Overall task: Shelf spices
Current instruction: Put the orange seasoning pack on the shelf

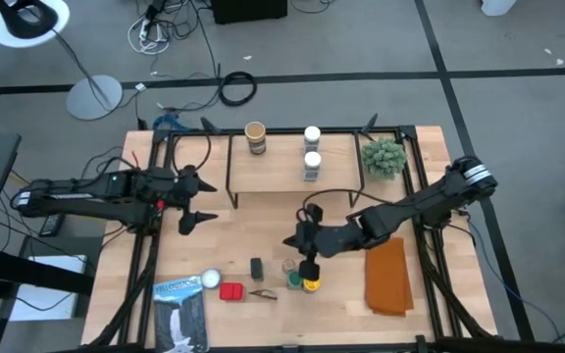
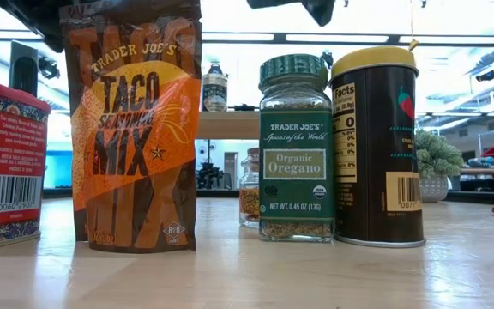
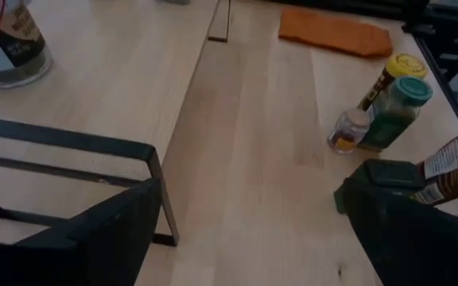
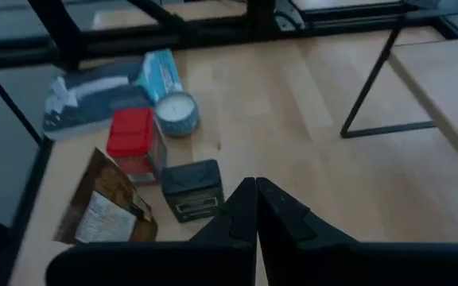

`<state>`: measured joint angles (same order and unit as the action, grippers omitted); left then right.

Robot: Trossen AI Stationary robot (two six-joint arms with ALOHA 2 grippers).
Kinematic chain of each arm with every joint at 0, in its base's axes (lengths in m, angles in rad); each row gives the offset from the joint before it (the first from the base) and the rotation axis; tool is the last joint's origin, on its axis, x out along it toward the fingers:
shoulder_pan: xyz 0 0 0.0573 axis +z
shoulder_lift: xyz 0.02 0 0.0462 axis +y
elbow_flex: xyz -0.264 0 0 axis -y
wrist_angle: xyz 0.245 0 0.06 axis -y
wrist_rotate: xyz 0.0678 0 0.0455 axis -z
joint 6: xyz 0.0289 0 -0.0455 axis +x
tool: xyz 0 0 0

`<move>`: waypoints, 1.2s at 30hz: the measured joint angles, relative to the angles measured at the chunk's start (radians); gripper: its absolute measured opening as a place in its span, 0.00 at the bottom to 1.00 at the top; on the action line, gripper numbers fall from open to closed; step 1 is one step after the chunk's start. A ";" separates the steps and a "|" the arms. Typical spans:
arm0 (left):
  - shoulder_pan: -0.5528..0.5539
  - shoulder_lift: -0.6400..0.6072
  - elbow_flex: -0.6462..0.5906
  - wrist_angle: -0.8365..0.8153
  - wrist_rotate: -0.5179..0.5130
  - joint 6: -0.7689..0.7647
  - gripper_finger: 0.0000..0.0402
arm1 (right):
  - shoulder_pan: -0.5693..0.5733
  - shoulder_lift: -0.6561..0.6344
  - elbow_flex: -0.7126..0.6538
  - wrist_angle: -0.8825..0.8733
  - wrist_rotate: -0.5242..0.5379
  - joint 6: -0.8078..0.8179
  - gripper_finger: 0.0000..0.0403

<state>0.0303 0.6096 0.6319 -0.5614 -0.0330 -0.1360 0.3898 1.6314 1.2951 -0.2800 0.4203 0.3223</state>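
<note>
Yellow-lidded tin (image 1: 310,284) upright beside green-lidded oregano jar (image 1: 294,279), long axes vertical, front of table, right gripper (image 1: 309,265) clenched empty just above them, left gripper (image 1: 202,200) released near shelf (image 1: 273,169).

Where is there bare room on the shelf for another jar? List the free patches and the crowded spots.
Free: the shelf board between the tan-lidded jar and the two white-lidded jars, and from those jars to its end by the plant. Crowded: the table's front, where the unshelved spices cluster near the right gripper.
</note>
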 joint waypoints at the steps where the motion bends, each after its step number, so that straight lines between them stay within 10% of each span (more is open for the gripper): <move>1: 0.000 0.002 0.000 -0.002 0.000 0.000 0.99 | -0.003 0.010 0.000 -0.001 -0.003 -0.015 0.02; 36: 0.000 0.018 0.002 0.178 0.008 0.000 0.99 | 0.013 0.089 0.111 -0.001 -0.102 0.018 0.00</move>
<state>0.0307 0.6277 0.6338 -0.3832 -0.0254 -0.1360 0.4025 1.7206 1.4059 -0.2810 0.3183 0.3401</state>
